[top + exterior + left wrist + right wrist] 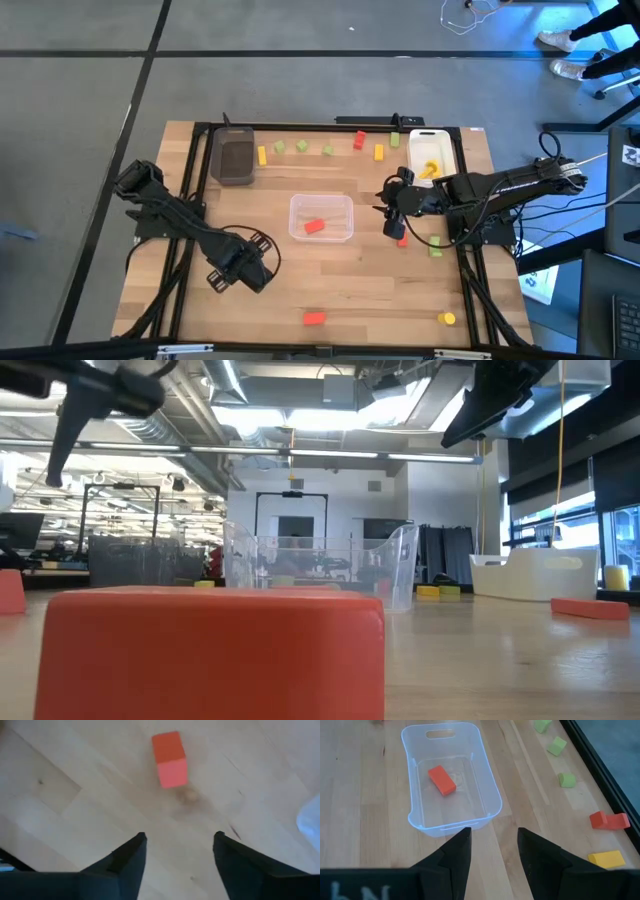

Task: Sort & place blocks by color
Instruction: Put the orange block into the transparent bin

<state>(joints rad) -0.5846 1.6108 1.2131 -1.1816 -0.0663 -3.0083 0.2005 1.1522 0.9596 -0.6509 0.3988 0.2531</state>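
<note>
Our left gripper [178,851] hangs spread and empty over the table's [380,290] front left part, a red block [170,759] lying just ahead of it. We should centre over that block, then descend squarely. Our right gripper [493,851], part open and empty, faces the clear tray [490,795] mid-table, one red block [442,780] inside.

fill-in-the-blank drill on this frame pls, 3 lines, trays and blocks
The one block in the clear tray is ______.
The white tray holds a ______ block.
The red block at the table's near edge lies ______ every tray.

Missing words: red; yellow; outside
</note>
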